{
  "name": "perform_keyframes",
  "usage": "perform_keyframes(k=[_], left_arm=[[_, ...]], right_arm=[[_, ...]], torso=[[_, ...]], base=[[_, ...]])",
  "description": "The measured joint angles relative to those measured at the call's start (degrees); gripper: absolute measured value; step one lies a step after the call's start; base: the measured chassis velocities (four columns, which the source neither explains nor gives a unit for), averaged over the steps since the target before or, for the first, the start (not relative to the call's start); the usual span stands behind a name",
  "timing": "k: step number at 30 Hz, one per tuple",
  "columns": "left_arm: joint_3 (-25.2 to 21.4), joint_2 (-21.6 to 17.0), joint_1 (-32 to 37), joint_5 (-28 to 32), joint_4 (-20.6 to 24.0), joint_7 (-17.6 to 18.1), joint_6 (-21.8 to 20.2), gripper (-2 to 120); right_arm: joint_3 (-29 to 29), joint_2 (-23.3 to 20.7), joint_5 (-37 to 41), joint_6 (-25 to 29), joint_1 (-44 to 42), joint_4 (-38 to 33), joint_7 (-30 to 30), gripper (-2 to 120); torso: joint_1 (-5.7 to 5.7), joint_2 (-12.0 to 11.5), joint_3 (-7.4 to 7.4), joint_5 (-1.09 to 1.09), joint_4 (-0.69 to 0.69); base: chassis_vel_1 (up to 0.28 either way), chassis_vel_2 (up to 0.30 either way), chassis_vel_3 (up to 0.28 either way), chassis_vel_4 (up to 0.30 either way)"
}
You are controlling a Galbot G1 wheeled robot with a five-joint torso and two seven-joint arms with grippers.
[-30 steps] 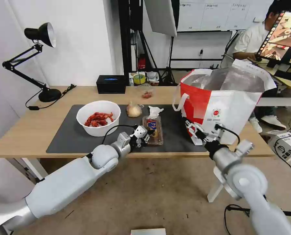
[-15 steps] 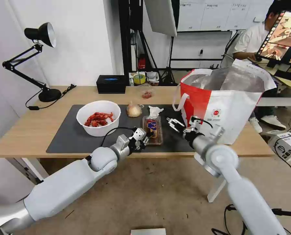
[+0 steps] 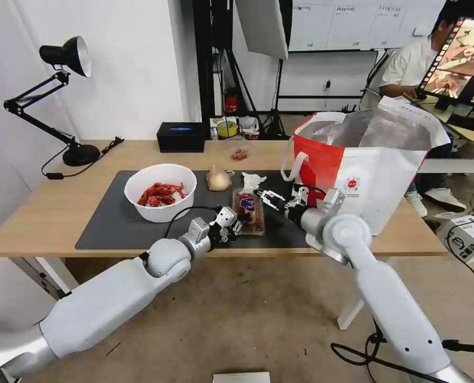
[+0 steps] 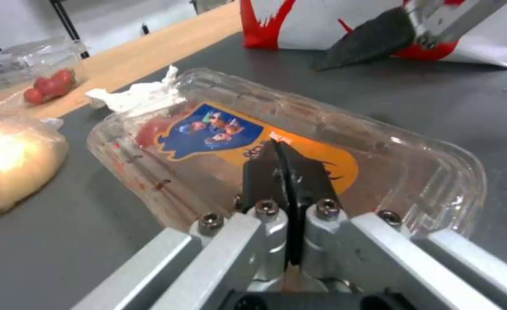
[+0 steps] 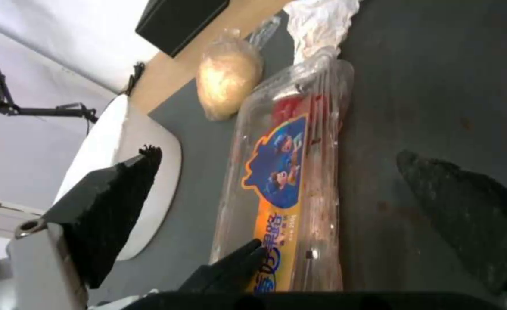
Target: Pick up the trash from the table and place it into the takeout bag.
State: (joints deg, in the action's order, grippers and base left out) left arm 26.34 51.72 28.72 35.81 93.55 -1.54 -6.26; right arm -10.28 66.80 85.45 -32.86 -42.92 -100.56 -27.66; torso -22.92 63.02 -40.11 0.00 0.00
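both grippers at the clear tray

we see the clear hinged plastic tray [image 3: 249, 211] lying flat on the dark grey mat [image 3: 115, 221], and we place everything else from it. the tray's lid carries a blue and orange label, with reddish scraps under it. our left gripper [image 3: 233, 223] is at the tray's near left edge; in the left wrist view its black fingertips [image 4: 287, 172] are pressed together over the lid, clenched with nothing between them. our right gripper [image 3: 269, 198] hovers just to the tray's right, its fingers spread wide apart and holding nothing.

the crumpled white tissue [image 3: 252, 181] touches the tray's far end. the beige onion-like lump [image 3: 218, 179] sits just beyond the tray's far left corner. the white bowl of red crayfish shells [image 3: 160, 191] stands further left of the tray on the same mat. the takeout bag [image 3: 364, 167] stands open to the tray's right, foil lining showing. beyond the tray, off the mat on the light-wood table [image 3: 51, 207], are a small clear container [image 3: 240, 153] and a black box [image 3: 181, 136].
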Motion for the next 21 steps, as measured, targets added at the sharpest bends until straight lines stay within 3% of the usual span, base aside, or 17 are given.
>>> perform_keyframes(k=[21], left_arm=[[-0.70,-0.74,0.27,0.94,1.63,0.31,0.52,0]], right_arm=[[2.72,2.41,3.61,-5.15,6.57,6.41,-3.18,100]], torso=[[0.01,0.01,0.01,0.00,0.00]], base=[[0.000,0.000,0.000,0.000]])
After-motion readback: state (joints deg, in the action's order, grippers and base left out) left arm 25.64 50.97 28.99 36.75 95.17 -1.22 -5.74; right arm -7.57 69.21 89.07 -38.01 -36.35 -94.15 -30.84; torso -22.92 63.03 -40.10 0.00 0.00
